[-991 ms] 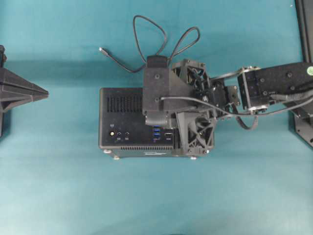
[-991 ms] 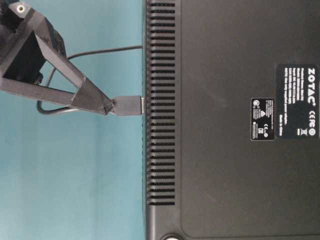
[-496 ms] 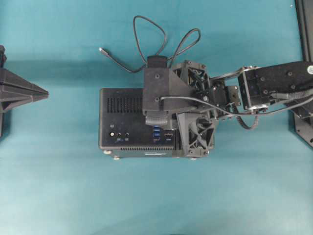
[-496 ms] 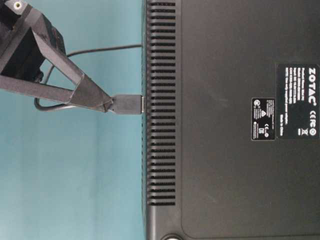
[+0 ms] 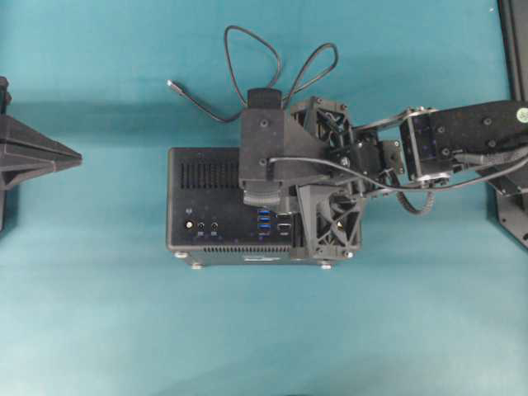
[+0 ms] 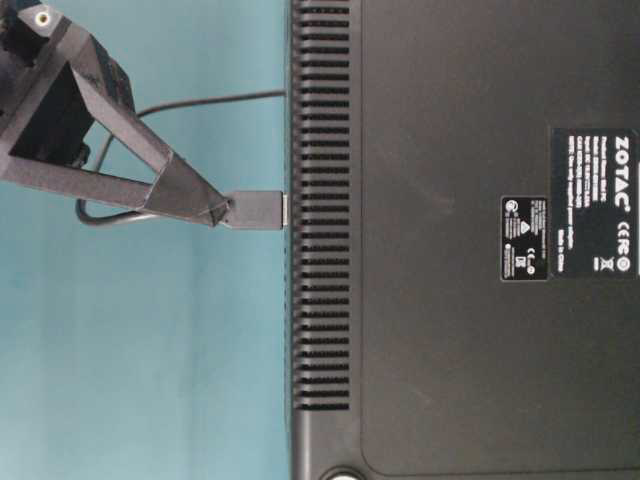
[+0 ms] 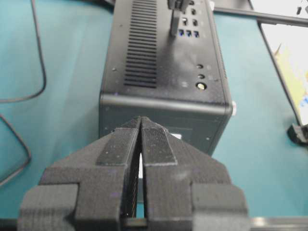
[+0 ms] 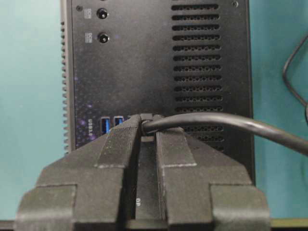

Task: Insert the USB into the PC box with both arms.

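Note:
The black PC box (image 5: 214, 177) stands on end with its port face up. My right gripper (image 6: 222, 210) is shut on the USB (image 6: 255, 210), a small black plug. The plug's metal end meets the port face (image 6: 292, 210). In the right wrist view the right gripper (image 8: 148, 121) pinches the USB (image 8: 147, 117) beside the blue ports (image 8: 107, 126), and the grey cable (image 8: 231, 123) runs off right. How deep the plug sits cannot be told. My left gripper (image 5: 73, 157) is shut and empty at the far left, well apart from the box. In its own view the left gripper (image 7: 141, 120) points at the box's end wall (image 7: 202, 130).
The cable (image 5: 268, 62) loops on the teal mat behind the box, its silvery tip (image 5: 171, 83) lying at the back left. The right arm (image 5: 462, 144) reaches in from the right edge. A black stand base (image 5: 511, 206) sits at the far right.
The right wrist has shifted slightly left and back over the box. The plug stays against the port face. The left gripper has not moved.

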